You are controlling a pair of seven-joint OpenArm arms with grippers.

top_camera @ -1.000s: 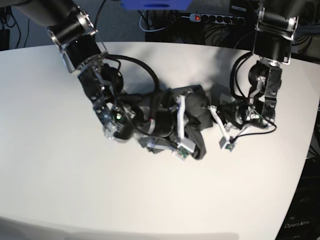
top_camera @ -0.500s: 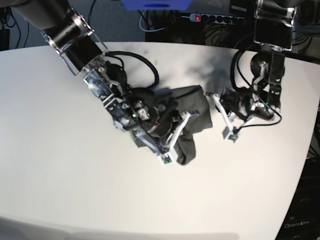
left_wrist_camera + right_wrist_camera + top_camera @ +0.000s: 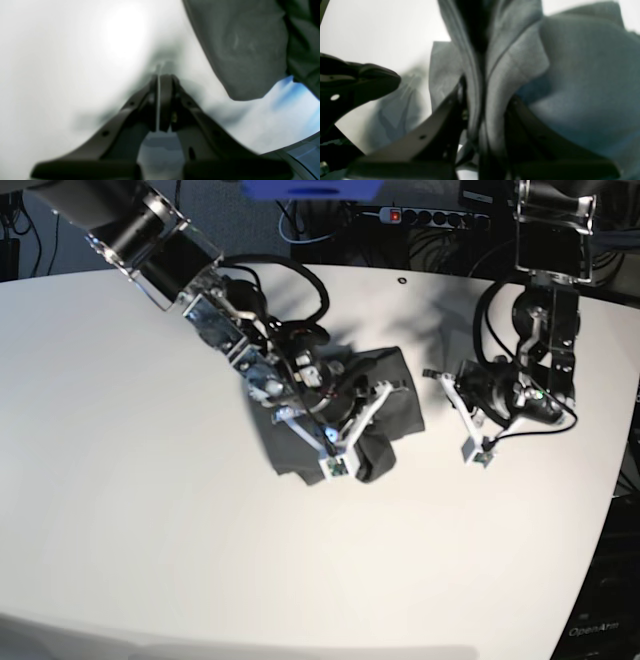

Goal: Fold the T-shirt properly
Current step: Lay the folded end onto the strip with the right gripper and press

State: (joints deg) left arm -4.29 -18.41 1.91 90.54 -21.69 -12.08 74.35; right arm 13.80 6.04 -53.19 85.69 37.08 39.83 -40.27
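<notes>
Carrying a bunched fold of the T-shirt (image 3: pixel 395 395) across the tabletop (image 3: pixel 140 510) looks to be the step in hand, and the job seems far from done: the cloth lies as a dark crumpled heap a little past the middle of the tabletop, with no clean rectangle to it.

The right pincer (image 3: pixel 485 112) is clamped on a thick pleat of grey fabric, several layers running up between its two dark fingers (image 3: pixel 440 117). Its arm reaches in low from the far corner on the base view's left, forearm slanting down over the heap, so that much of the shirt is hidden beneath it (the small white mark is nowhere to be made out).

The left pincer (image 3: pixel 160 100) is pressed together on nothing. In its own wrist view the tips meet just over bare white surface, with a rounded edge of the shirt near but apart from them. That arm hangs folded at the base view's right, wrist bent down beside the heap.

Next, I would judge, the held pleat wants laying flat and letting go, not dragging further, since the layers are bunched. The idle arm would then have to part its tips and take the near edge so the cloth can be spread before any true fold.
</notes>
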